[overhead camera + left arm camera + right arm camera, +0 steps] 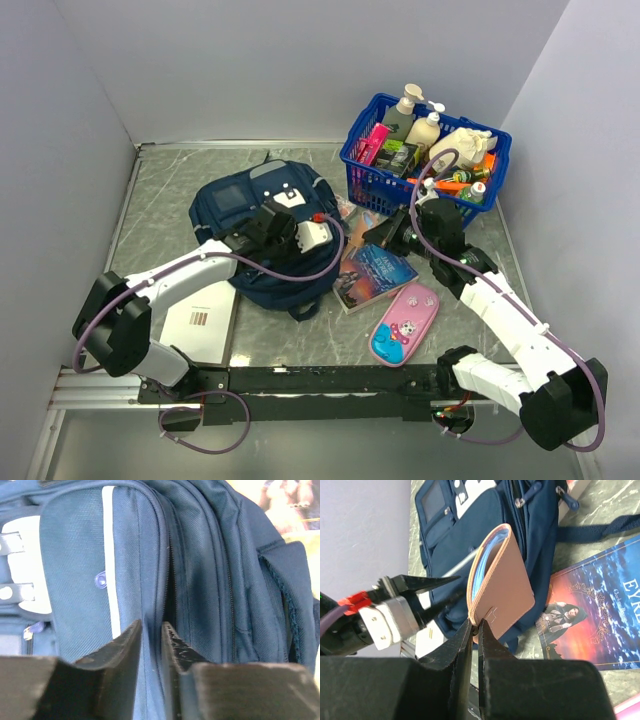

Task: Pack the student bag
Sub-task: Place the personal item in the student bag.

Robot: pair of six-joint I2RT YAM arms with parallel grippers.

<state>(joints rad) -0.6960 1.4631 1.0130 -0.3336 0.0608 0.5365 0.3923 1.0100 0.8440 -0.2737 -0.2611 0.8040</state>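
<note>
The student bag [245, 215], a navy backpack with a white patch, lies flat at the table's middle left. My left gripper [272, 222] rests on it. In the left wrist view the gripper [151, 626] is closing on a fold of the bag's fabric [150, 580] next to a zip seam. My right gripper [378, 236] hovers just right of the bag. In the right wrist view it [475, 625] is shut on the corner of a tan leather notebook [502, 587] with blue page edges, held upright over the bag [470, 535]. The left gripper's fingers [427, 583] show beside it.
A blue plastic basket [365, 180] with bottles and several small items stands at the back right. A dark-blue fantasy book [372, 272] and a pink pencil case [405, 323] lie in front of it. A white book [200, 320] lies at the front left. Grey walls enclose the table.
</note>
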